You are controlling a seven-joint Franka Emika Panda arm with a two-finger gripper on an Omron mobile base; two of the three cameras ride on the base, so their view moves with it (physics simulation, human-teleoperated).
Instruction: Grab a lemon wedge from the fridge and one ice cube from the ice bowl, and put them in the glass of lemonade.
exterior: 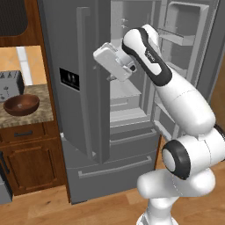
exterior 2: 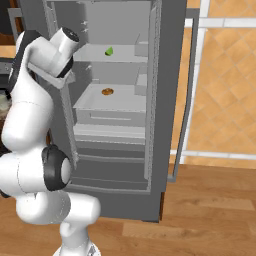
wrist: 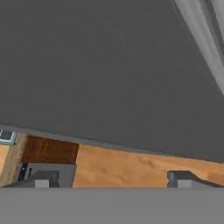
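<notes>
my arm (exterior: 180,101) is glossy white all over, built from fat rounded segments that swell like sausages between the joints. each joint is ringed or capped in black: a dark disc at the shoulder (exterior: 177,159), a long black band along the upper elbow with small white lettering i can't read. the hand (exterior: 113,61) is a blocky pale grey-white box. my two finger tips (wrist: 43,179) are small, dark grey and squared off.
</notes>
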